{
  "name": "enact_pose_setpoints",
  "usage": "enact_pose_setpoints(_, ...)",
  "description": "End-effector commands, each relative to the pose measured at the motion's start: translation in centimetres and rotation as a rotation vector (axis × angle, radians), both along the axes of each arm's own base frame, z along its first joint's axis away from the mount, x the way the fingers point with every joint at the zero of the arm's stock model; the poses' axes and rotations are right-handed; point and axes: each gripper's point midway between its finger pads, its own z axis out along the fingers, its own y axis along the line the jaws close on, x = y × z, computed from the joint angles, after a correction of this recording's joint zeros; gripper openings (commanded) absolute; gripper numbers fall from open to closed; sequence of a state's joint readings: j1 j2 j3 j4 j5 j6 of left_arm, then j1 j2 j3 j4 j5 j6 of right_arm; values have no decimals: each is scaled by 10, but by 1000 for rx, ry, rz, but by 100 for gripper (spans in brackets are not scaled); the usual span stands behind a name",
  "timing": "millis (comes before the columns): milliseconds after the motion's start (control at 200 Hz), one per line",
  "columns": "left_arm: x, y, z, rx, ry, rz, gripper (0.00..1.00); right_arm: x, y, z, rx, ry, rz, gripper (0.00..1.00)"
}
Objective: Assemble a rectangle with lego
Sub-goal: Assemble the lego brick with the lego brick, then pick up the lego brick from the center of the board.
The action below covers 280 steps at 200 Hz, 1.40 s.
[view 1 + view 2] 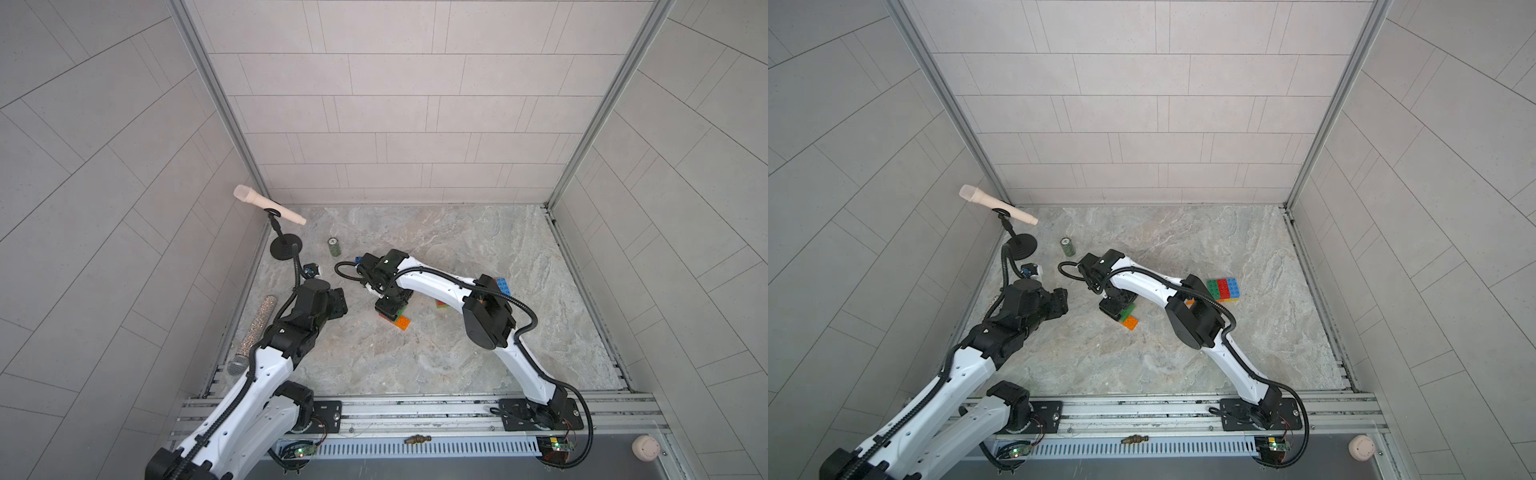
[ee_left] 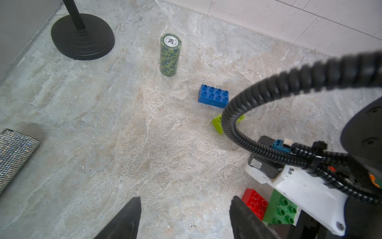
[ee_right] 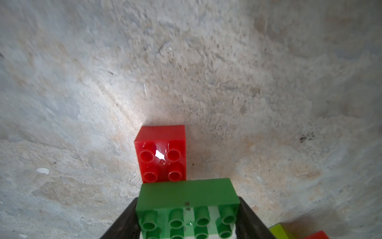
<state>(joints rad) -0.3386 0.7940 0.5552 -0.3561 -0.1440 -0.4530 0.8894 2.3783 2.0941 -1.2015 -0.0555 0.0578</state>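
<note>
While my right pincer point(image 3: 187, 217) gripped a dark green lego brick point(image 3: 187, 196) by its short ends, a red brick point(image 3: 163, 153) lay just beside it on the marble bench point(image 3: 82, 82). My left pincer point(image 2: 184, 209) hung with jaws wide apart, holding nothing. A blue brick point(image 2: 214, 96) and a lime brick point(image 2: 217, 125) sat close together; a block of green, red and blue bricks point(image 1: 1224, 288) stood well apart.
</note>
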Motion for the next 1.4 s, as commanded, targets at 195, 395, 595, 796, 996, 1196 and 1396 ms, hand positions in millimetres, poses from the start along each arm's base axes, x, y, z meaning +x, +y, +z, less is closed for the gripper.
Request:
enact_pose_setpoints(195, -1, 15, 32, 62, -80, 36, 80, -24, -47, -95, -240, 159, -68, 8)
enact_pose_setpoints(395, 3, 29, 52, 91, -68, 78, 94, -28, -36, -55, -140, 167, -88, 24)
enact_pose_setpoints(595, 23, 47, 61, -11, -23, 144, 90, -23, -33, -10, -58, 103, -91, 51)
enact_pose_setpoints(796, 39, 46, 58, -46, 12, 148, 88, -19, -15, 17, 61, 94, -91, 68)
enact_pose_setpoints(996, 47, 47, 47, -28, 50, 154, 86, -14, -9, 34, 125, 92, -97, 80)
enact_pose_setpoints(1196, 58, 50, 39, -2, 92, 163, 86, -6, -8, 72, 223, 60, -124, 83)
enact_pose_setpoints(1396, 72, 40, 15, -26, 144, 113, 83, 12, -26, 105, 341, -16, -228, 80)
